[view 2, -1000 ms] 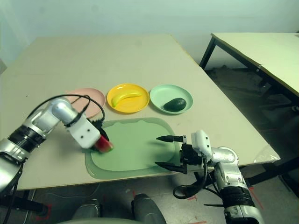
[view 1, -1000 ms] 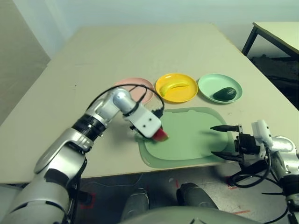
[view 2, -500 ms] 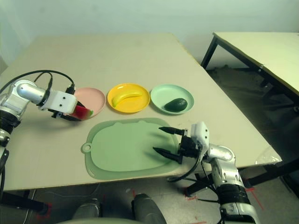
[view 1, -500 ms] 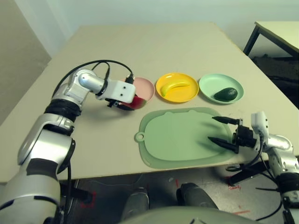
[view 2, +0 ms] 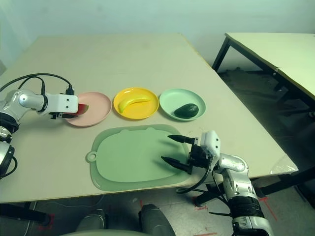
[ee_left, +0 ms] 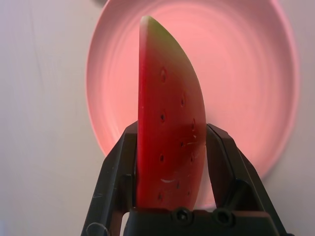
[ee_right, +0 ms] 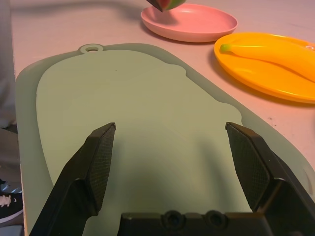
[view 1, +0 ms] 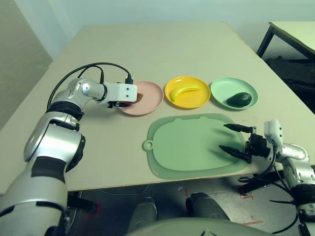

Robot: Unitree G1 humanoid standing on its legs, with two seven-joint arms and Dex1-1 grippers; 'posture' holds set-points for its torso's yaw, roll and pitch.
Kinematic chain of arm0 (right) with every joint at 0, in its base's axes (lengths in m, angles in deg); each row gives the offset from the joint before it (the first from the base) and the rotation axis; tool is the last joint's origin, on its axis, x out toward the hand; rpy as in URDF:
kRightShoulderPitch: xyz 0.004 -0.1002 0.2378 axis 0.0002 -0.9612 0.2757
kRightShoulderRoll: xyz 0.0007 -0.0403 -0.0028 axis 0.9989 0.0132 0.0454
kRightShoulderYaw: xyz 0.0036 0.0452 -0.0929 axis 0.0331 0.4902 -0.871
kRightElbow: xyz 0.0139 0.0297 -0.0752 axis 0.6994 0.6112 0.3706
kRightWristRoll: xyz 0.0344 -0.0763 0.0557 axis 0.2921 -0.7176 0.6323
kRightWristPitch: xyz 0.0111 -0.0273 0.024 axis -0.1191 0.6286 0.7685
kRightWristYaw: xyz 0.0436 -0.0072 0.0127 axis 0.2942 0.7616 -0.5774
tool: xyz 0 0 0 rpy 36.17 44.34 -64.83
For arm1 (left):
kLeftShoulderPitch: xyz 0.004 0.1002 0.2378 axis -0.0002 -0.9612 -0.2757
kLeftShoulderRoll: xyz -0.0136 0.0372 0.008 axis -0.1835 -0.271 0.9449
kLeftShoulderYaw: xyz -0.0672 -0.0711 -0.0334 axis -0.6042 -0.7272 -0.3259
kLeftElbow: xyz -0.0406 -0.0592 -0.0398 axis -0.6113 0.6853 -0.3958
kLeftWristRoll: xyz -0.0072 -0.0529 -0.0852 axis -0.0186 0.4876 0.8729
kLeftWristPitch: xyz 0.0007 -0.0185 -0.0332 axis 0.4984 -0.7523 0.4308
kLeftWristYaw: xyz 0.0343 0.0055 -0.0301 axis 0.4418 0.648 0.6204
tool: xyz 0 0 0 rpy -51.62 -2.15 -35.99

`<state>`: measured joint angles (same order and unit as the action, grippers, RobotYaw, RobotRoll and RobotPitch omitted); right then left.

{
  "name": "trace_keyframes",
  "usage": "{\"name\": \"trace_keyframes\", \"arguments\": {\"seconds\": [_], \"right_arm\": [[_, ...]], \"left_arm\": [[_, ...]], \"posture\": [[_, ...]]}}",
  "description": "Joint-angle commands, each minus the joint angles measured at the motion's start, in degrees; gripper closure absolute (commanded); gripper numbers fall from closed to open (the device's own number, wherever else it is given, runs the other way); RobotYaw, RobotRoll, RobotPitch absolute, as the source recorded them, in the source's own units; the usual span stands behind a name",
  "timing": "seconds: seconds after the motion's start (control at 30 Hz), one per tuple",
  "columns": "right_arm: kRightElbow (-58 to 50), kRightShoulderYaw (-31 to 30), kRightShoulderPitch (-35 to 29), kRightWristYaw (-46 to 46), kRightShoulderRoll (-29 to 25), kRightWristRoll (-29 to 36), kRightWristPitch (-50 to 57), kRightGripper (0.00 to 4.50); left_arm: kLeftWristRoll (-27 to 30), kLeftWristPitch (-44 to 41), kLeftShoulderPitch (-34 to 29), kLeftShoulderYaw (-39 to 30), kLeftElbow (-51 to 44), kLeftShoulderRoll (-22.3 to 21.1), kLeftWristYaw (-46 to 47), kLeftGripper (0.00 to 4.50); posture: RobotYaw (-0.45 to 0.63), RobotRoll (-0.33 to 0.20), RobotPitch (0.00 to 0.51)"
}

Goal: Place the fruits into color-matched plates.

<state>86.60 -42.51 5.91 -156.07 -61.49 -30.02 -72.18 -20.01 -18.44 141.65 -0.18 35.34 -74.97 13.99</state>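
My left gripper (ee_left: pixel 170 162) is shut on the red watermelon wedge (ee_left: pixel 167 132) and holds it over the near-left rim of the pink plate (view 1: pixel 150 98). The wedge's red tip (view 1: pixel 140 96) peeks past the gripper's white housing. The yellow banana (view 1: pixel 187 91) lies in the yellow plate (view 1: pixel 194 101). The dark green avocado (view 1: pixel 239 99) rests in the mint green plate (view 1: pixel 221 88). My right gripper (view 1: pixel 231 138) stands open, nothing between its fingers, low over the right end of the green mat (view 1: pixel 192 145).
The three plates stand in a row just behind the large green mat. A second table (view 2: pixel 275 49) with black legs stands off to the right. The tan tabletop (view 1: pixel 147 49) stretches far behind the plates.
My left gripper has carried the watermelon wedge from the mat's left edge up and leftward to the pink plate. My right gripper has stayed open, shifting little.
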Motion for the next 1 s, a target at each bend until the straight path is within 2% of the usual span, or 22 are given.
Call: {"name": "trace_keyframes", "arguments": {"seconds": [0.03, 0.1, 0.13, 0.3, 0.7, 0.8, 1.0], "right_arm": [[-0.5, -0.1, -0.6, -0.1, -0.3, -0.7, -0.6, 0.00], [-0.6, -0.1, -0.6, -0.1, -0.4, -0.7, -0.5, 0.00], [-0.7, -0.1, -0.6, -0.1, -0.4, -0.7, -0.5, 0.00], [-0.6, 0.0, -0.6, -0.2, -0.6, -0.6, -0.5, 0.00], [0.0, 0.0, 0.2, -0.6, -0.8, -0.6, -0.4, 0.00], [0.5, 0.5, 0.3, -0.8, -1.1, -0.5, -0.6, 0.00], [2.1, 3.0, 1.7, 3.0, -1.2, 0.3, 0.7, 0.00]], "left_arm": [[-2.2, 0.6, -1.1, 0.8, 0.8, 0.8, 2.4, 2.45], [-2.6, 0.8, -1.4, 0.8, 0.8, 1.0, 2.8, 2.45], [-2.8, 1.0, -1.5, 0.9, 0.8, 1.0, 3.2, 1.71], [-3.4, 1.5, -1.5, 0.9, 0.8, 0.8, 3.7, 0.11], [-1.4, 4.4, -1.6, -1.3, -0.2, -1.0, 1.0, 0.05], [3.3, 5.1, -2.4, -5.2, -1.2, -1.6, -2.0, 0.05], [18.7, 0.4, -7.0, -18.7, -8.3, -2.9, -5.3, 0.05]], "posture": [[-0.14, 0.000, 0.024], [-0.15, 0.000, 0.024], [-0.15, 0.000, 0.024], [-0.14, 0.000, 0.019], [-0.13, 0.000, 0.015], [-0.14, 0.000, 0.015], [-0.12, 0.000, 0.018]]}}
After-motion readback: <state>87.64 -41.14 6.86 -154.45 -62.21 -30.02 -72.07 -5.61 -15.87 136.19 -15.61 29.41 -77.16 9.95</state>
